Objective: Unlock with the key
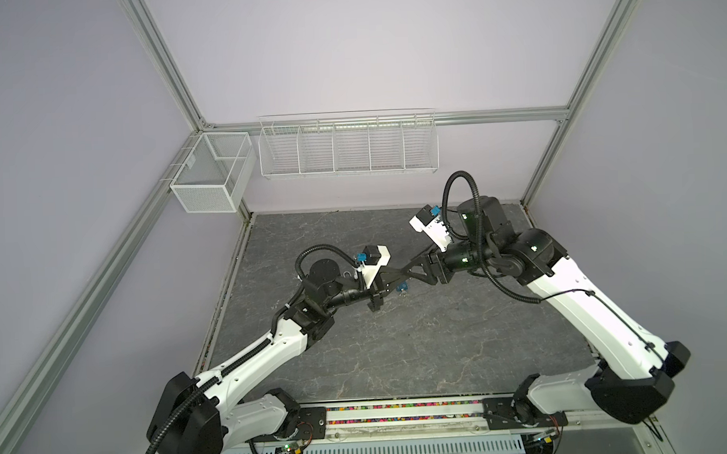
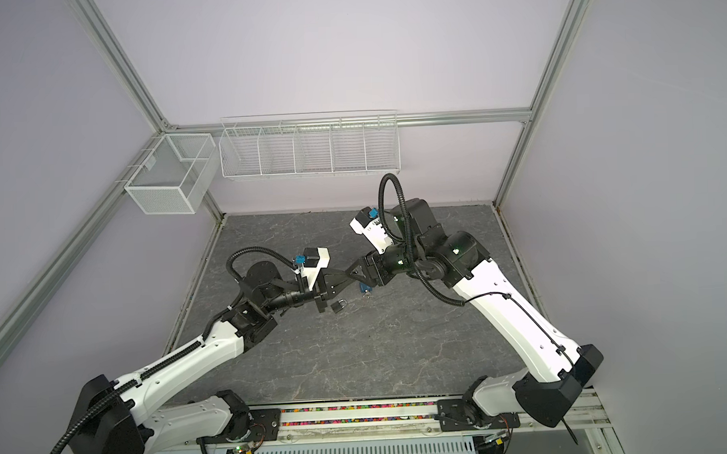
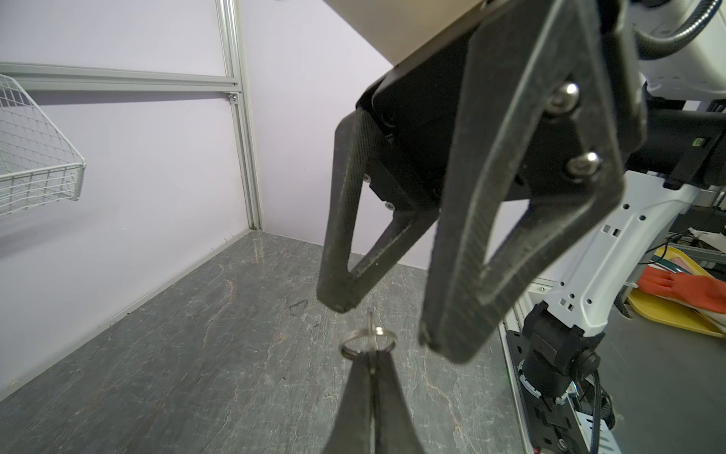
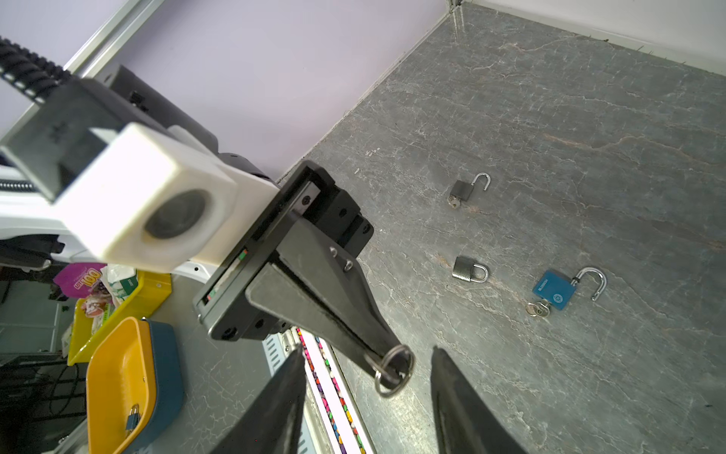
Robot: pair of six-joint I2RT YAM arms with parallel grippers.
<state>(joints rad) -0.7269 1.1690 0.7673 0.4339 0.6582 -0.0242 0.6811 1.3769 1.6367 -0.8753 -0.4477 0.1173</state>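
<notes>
So two of the three locks look done to me. The small grey padlock has its shackle swung open with a key stuck in the bottom, and it's the same story for the blue padlock. Both are down on the table, below and beyond the pincers. The second grey padlock, near the blue one, is clicked shut, so I'd say that's the one left. The left pincer is clamped tight on a key ring, up off the table. The blade on that ring is mostly buried between the fingers, so I honestly can't say which way it faces. The right pincer is partly open with one finger either side of the ring, gripping nothing. Looks like a handover or regrip. As for writing, the blue one has white lettering and a round logo, too small to read. The only legible bit is "100" on a purple packet in a yellow bin past the left pincer's base.
</notes>
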